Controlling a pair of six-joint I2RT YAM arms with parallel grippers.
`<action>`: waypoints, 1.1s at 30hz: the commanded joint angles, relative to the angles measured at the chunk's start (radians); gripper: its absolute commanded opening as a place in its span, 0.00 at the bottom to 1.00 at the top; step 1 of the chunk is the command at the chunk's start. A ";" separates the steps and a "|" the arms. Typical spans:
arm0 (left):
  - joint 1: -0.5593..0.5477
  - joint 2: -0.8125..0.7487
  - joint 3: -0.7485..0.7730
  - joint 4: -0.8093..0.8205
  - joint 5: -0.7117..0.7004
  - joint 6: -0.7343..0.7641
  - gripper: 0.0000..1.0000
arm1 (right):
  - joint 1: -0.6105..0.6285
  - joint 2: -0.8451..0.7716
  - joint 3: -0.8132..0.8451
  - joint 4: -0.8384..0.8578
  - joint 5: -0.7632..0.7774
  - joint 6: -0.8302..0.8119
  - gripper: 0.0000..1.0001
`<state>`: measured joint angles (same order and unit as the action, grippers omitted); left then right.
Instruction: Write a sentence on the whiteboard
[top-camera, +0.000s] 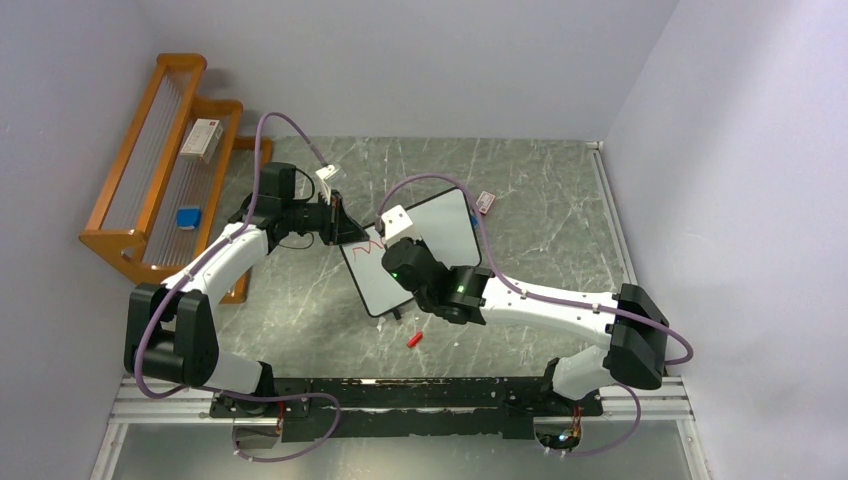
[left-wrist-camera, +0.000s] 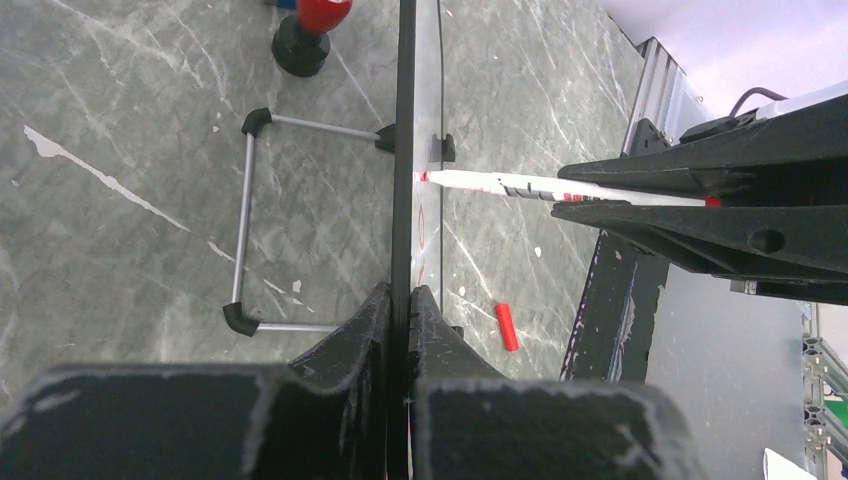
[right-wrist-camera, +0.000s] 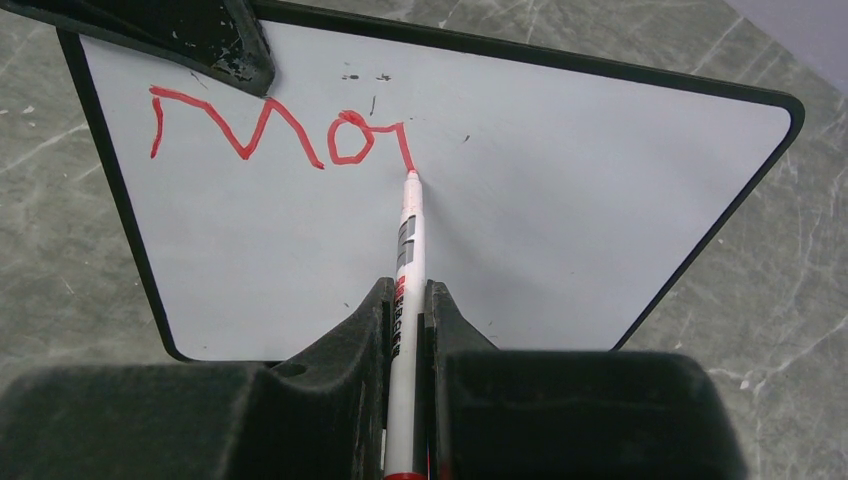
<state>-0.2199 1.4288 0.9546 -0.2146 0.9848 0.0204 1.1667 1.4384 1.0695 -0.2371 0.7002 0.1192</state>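
Right wrist view: a red marker (right-wrist-camera: 408, 235) is clamped in the closed right tool (right-wrist-camera: 405, 292), its tip pressed to the whiteboard (right-wrist-camera: 580, 200) beside red letters (right-wrist-camera: 280, 125). The whiteboard's edge is pinched by the left tool (left-wrist-camera: 402, 296), above the desk (left-wrist-camera: 130, 120).

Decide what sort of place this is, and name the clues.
Probably a robotics lab test cell: two robot arms bolted to a metal rail at the table edge, plain walls boxing it in, the left tool clamping the whiteboard, the right tool holding a marker.
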 joint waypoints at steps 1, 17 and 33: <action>-0.033 0.039 -0.019 -0.078 -0.048 0.064 0.05 | -0.019 -0.014 -0.005 0.021 0.027 -0.002 0.00; -0.036 0.042 -0.018 -0.081 -0.043 0.068 0.05 | -0.048 -0.006 0.032 0.103 0.011 -0.059 0.00; -0.038 0.039 -0.016 -0.088 -0.072 0.068 0.05 | -0.054 -0.085 -0.005 0.043 -0.011 -0.012 0.00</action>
<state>-0.2218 1.4307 0.9585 -0.2214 0.9840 0.0292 1.1202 1.4021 1.0805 -0.1768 0.6907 0.0746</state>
